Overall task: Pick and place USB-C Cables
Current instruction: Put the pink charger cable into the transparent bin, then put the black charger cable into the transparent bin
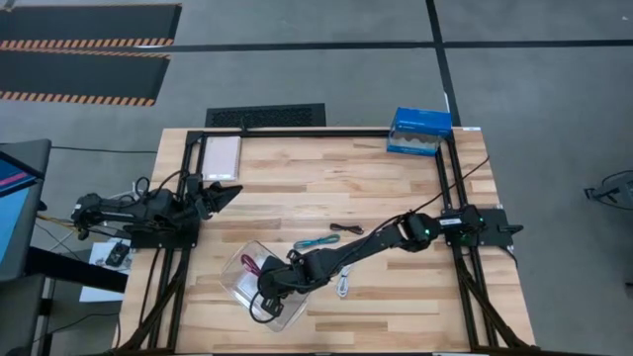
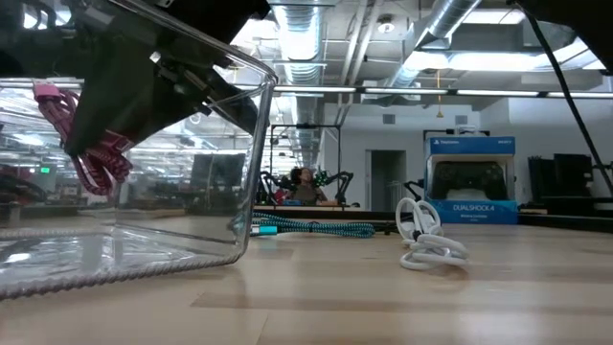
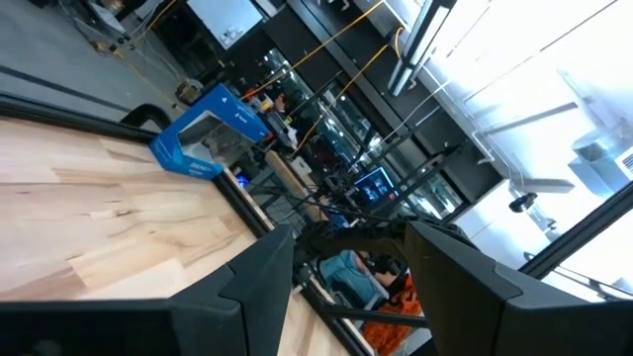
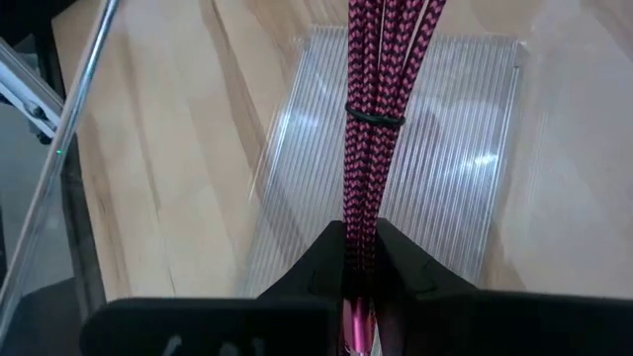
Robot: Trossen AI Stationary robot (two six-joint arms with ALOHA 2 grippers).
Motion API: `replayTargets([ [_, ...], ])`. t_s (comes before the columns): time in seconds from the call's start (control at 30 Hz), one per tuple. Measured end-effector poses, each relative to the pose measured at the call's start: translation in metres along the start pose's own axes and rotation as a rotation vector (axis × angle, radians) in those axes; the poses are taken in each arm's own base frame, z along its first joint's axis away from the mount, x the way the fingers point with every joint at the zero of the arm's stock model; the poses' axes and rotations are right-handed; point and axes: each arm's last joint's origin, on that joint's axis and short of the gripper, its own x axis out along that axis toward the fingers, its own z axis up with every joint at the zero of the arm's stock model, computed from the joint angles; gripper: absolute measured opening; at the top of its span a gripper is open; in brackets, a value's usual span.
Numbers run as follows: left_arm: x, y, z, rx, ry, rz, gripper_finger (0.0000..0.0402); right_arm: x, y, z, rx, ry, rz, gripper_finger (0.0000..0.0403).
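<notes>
My right gripper is shut on the magenta-pink USB-C cable, a bundle of braided strands tied by a black band, over the clear tray near the table's near edge. In the low view the cable hangs inside the tray's wall. The teal cable, the dark maroon cable and the white cable lie on the table to the right of the tray. My left gripper is open and waits by the left edge. My right gripper pinches the magenta-pink cable between its two fingers at one end of the bundle, several strands together. The fingers lie along the strands and slant down from the table's right. The bundle stands clear above the tray's floor.
A blue box stands at the far right corner and a pale flat pad at the far left. Black frame rails run along the far, left and right sides. Bare wood lies between the tray and the far edge.
</notes>
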Motion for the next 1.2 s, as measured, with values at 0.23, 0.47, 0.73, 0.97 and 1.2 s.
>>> replayTargets([
  [0.23,0.0000,0.0000,0.0000,0.000,0.000,0.000,0.0185,0.0000,-0.0002,0.0002,0.000,-0.001,-0.001,0.0045],
  [0.47,0.0000,0.0000,0.0000,-0.001,0.000,0.000,0.0185,0.0001,-0.0005,0.0008,0.001,-0.003,-0.001,0.0045],
  [0.73,0.0000,0.0000,0.0000,-0.001,0.000,0.000,0.0185,0.0002,-0.0006,0.0011,0.001,-0.006,-0.001,0.0056],
  [0.97,0.0000,0.0000,0.0000,-0.001,0.001,-0.001,0.0185,0.0001,-0.0008,0.0014,0.002,-0.007,-0.001,0.0104],
  [1.2,0.0000,0.0000,0.0000,-0.001,0.001,0.000,0.0185,0.0002,-0.0015,0.0025,0.004,-0.010,-0.001,0.0127],
])
